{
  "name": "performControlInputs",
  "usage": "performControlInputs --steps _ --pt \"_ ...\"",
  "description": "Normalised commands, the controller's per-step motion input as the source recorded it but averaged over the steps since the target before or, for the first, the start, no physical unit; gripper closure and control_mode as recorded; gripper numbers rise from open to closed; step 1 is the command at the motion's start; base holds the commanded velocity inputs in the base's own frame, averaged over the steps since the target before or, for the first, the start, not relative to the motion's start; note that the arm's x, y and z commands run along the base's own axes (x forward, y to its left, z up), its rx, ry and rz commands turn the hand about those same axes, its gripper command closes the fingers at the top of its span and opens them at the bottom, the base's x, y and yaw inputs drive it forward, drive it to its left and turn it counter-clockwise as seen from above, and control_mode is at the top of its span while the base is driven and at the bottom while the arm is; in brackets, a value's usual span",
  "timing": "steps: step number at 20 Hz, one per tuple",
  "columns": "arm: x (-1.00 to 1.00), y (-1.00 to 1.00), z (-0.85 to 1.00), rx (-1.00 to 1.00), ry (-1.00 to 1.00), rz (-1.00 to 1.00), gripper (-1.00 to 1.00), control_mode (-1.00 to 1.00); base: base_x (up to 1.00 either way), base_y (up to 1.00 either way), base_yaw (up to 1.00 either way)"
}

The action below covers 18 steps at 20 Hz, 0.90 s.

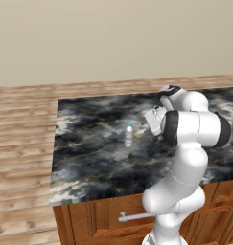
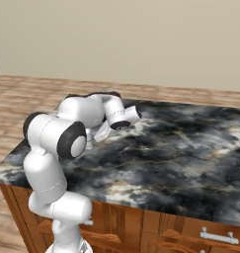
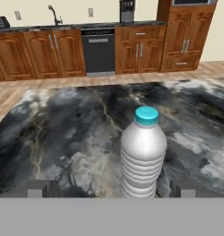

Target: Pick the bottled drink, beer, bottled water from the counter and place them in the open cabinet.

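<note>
The bottled water, a clear ribbed plastic bottle with a blue-green cap, stands upright on the marbled counter, towards its left half. My gripper is open and level with the bottle. In the hand view the bottled water rises just ahead, between the two fingertips and nearer the right one, with nothing touching it. In the left base view the gripper sits just right of the bottle. The bottled drink, the beer and the open cabinet are out of view.
The counter's left edge drops to a wooden floor. A grey drawer handle runs under the front edge. Across the room stand wooden base cabinets, a dark dishwasher and a sink faucet.
</note>
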Motion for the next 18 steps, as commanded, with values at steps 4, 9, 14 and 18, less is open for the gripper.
performControlInputs --steps 4,9,14,18 --pt "0.02 0.12 -0.03 0.00 0.01 0.00 -1.00 -1.00 0.00 0.00 0.00" --pt "0.13 0.06 -0.10 0.00 0.00 0.00 -1.00 -1.00 0.00 0.00 0.00" --pt "0.11 0.04 -0.11 0.00 0.00 0.00 -1.00 -1.00 0.00 0.00 0.00" --pt "0.25 0.04 -0.04 0.00 0.00 0.00 -1.00 -1.00 0.00 0.00 0.00"
